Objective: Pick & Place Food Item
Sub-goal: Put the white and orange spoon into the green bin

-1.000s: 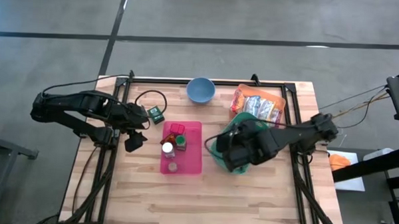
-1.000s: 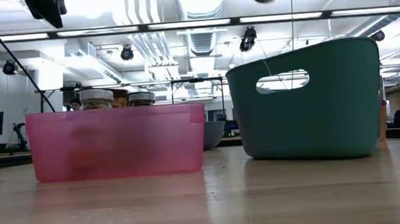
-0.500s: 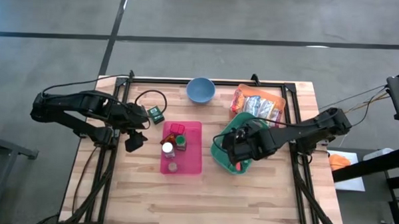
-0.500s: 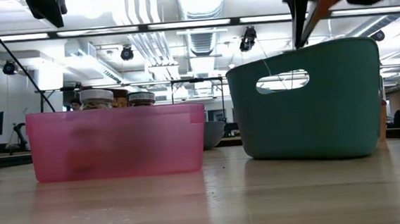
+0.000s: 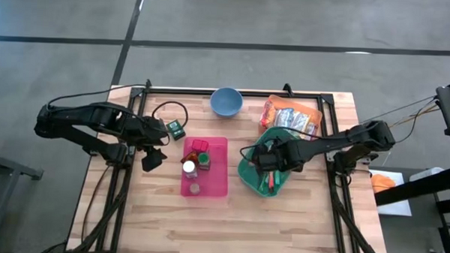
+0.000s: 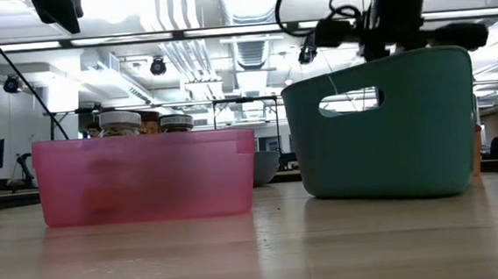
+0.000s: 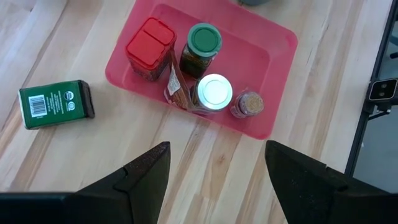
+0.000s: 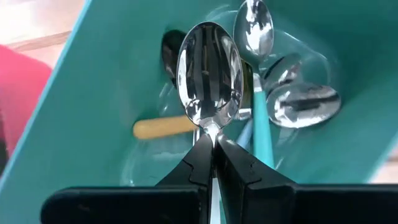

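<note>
Nearest the low camera, on the wooden table (image 5: pixel 207 216), stands a pink bin (image 6: pixel 146 176), translucent, with jar lids showing above its rim. From above, the pink bin (image 5: pixel 216 179) holds a red-lidded container (image 7: pixel 149 46), a green-lidded jar (image 7: pixel 204 42), a white-lidded jar (image 7: pixel 214 92), a small brown spice jar (image 7: pixel 247 102) and a brown packet (image 7: pixel 177 87) wedged among them.

To the left of the pink bin, apart from it, a green box (image 5: pixel 178 128) with a white label lies on its side. The left end effector (image 5: pixel 150 158) hovers just beside the pink bin's left wall, its fingers (image 7: pixel 144 174) spread apart and holding nothing.

To the right of the pink bin sits a teal bin (image 5: pixel 247 172) with a handle cut-out in its wall. The right end effector (image 5: pixel 267 159) reaches down into it, fingers (image 8: pixel 200 158) pressed together on the neck of a shiny metal spoon (image 8: pixel 208 71), whose polished bowl stands up above the fingertips. More spoons (image 8: pixel 301 102) lie in the teal bin below it, along with a yellow handle (image 8: pixel 165 126) and a teal handle (image 8: pixel 261 134).

Beyond the pink bin, at the far edge of the table, rests a blue bowl (image 5: pixel 227 101). Beyond the teal bin lies an orange snack bag (image 5: pixel 291 117) with silvery packets showing on it.
</note>
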Robot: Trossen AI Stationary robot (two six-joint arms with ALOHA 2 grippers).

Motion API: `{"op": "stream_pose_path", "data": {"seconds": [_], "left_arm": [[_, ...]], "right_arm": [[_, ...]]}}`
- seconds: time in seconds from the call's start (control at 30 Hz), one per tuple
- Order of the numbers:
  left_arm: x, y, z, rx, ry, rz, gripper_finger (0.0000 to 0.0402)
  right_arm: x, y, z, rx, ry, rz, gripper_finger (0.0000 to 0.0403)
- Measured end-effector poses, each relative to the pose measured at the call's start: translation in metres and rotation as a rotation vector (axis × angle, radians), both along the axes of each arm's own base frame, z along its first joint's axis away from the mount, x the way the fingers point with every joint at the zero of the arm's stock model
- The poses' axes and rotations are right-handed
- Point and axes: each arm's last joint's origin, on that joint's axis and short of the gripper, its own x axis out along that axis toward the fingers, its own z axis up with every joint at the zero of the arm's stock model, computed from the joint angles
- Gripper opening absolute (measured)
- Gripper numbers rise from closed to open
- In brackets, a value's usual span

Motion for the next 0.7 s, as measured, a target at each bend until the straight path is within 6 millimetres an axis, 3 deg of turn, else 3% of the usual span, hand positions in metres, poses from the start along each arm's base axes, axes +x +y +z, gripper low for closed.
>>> {"op": "stream_pose_path", "data": {"seconds": [0.4, 0.7], "left_arm": [[0.001, 0.000, 0.000, -0.001, -0.009, 0.000, 0.0262], [0.005, 0.000, 0.002, -0.006, -0.055, 0.001, 0.0262]], "right_arm": [[-0.003, -0.038, -0.041, 0.058, 0.031, 0.031, 0.0008], [-0.010, -0.045, -0.067, 0.065, 0.044, 0.061, 0.0008]]}}
